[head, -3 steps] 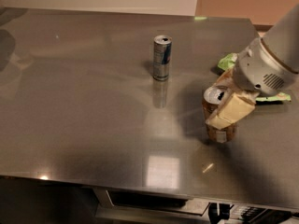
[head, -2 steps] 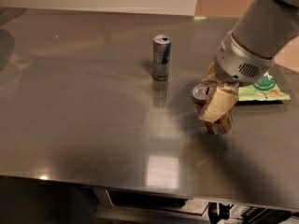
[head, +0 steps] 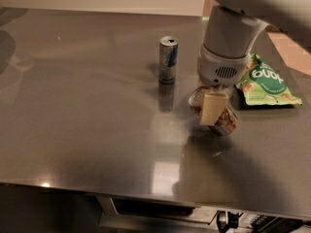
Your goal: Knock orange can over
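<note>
Orange can (head: 225, 122): right at the jaws, partly behind the gripper's cream end. It is tilted, with its silver top leaning to the jaws' left and its lower band out to their right, low against the table (head: 87, 125).
What changed: a second ago the can stood nearly upright. Now it leans hard, and it has slid with the gripper a little toward the slim can.
Meaning for the task: we judge the knock to be under way but not finished, since the can does not yet lie flat on its side.
Gripper (head: 212, 111): it hangs straight down over the can, where before it came in slanted from the right.
Jaw state: we cannot tell whether they are released, clenched or grasping the can.
Slim silver-and-blue can (head: 168, 59): upright, left of the jaws and beyond them, apart from them, unmoved.
Green pouch (head: 266, 80): flat, right of the jaws, more of it uncovered now.
Writing: the pouch carries large white letters that we cannot read with confidence. We can read nothing on either can.
</note>
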`<move>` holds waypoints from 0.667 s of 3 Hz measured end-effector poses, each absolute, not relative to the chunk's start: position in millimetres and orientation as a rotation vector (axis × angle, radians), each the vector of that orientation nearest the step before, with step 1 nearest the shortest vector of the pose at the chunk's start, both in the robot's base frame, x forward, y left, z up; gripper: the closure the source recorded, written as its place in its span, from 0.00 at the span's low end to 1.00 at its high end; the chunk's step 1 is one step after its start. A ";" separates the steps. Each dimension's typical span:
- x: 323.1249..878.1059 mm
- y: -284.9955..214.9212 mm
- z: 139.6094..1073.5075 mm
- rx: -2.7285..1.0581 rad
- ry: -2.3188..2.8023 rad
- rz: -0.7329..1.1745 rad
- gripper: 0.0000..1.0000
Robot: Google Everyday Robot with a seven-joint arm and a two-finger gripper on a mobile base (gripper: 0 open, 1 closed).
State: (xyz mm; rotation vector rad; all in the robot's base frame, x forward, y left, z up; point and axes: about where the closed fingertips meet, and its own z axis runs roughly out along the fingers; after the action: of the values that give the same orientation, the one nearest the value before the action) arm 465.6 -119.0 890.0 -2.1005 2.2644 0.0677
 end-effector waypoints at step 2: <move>473.3 -114.4 876.2 -2.240 2.259 -0.042 0.13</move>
State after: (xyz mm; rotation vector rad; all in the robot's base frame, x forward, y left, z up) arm 473.3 -114.4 876.2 -2.2401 2.2595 -0.0416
